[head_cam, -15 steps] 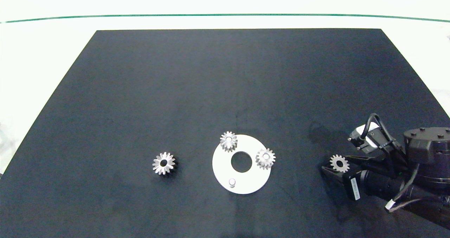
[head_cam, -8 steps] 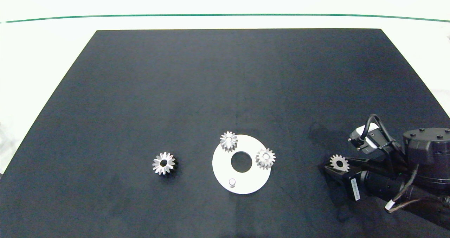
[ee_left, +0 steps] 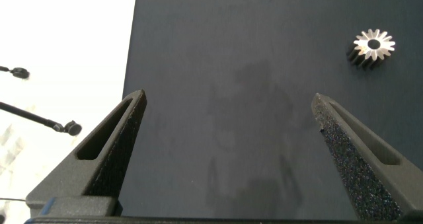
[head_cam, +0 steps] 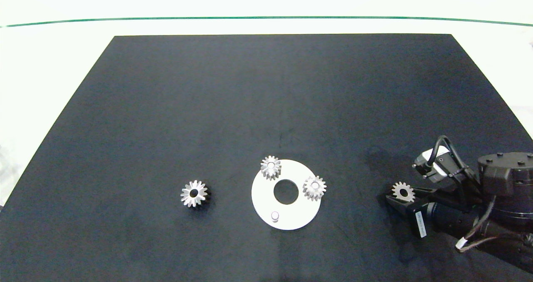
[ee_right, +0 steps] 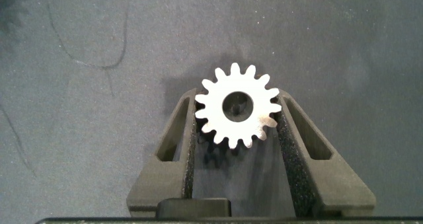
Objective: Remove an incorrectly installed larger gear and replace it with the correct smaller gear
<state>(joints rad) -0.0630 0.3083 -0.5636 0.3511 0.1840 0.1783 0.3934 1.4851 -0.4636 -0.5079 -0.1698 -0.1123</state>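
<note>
Right arm comes in from the right edge low over the mat, wrist angled toward the middle, right gripper (head_cam: 400, 195) (ee_right: 238, 121) with both fingers pressed against the sides of the smaller gear (head_cam: 403, 191) (ee_right: 237, 105). Left gripper (ee_left: 228, 121) shows only in its own wrist view, fingers spread wide apart with nothing between them, hanging above the surface.

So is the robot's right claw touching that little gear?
Touching. In the right wrist view, both finger pads press against the teeth of the smaller gear, with no gap either side of the right gripper.
</note>
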